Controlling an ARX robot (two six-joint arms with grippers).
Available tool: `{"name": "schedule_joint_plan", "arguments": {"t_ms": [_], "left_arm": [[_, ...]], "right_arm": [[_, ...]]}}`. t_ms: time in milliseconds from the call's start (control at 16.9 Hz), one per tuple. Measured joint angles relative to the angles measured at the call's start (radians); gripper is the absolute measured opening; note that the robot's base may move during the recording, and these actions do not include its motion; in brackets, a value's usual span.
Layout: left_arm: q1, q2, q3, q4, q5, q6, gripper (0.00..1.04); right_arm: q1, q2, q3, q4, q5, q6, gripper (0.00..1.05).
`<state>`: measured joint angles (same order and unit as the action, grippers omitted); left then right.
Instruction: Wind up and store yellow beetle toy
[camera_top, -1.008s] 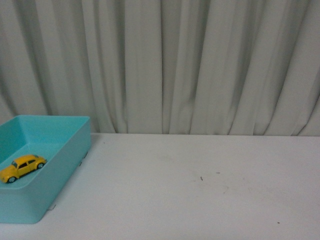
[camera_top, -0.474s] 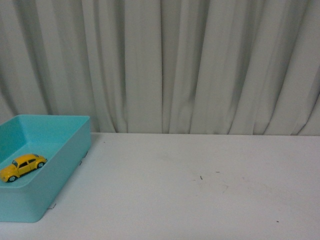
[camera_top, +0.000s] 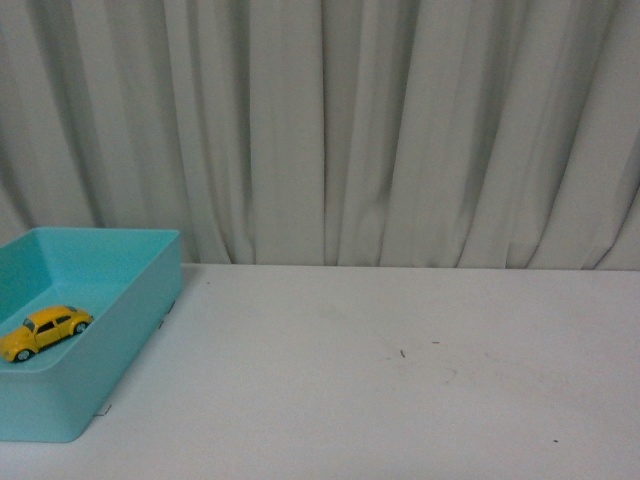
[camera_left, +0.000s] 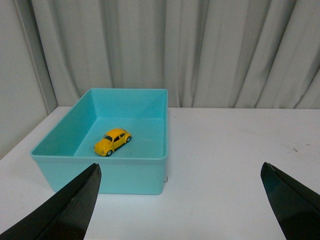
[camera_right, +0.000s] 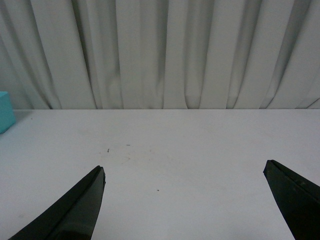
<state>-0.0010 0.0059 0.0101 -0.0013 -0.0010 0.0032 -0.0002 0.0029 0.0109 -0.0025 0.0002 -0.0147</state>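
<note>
My left gripper (camera_left: 180, 200) is spread wide and holds nothing; ahead of it and to the left, past the near wall of the turquoise bin (camera_left: 100, 172), the yellow beetle toy (camera_left: 112, 141) sits on its wheels on the bin floor, apart from every wall; its long axis runs on a slant across my line of approach. My right gripper (camera_right: 185, 200) is spread just as wide and empty, over the bare white table (camera_right: 165, 150); only the bin's corner shows there, so the left arm is nearer.
</note>
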Motion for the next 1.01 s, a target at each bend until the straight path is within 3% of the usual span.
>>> {"name": "schedule_joint_plan", "arguments": {"t_ms": [1008], "left_arm": [[0.000,0.000,0.000,-0.002,0.000,0.000,0.98]], "right_arm": [[0.000,0.000,0.000,-0.002,0.000,0.000,0.98]]}}
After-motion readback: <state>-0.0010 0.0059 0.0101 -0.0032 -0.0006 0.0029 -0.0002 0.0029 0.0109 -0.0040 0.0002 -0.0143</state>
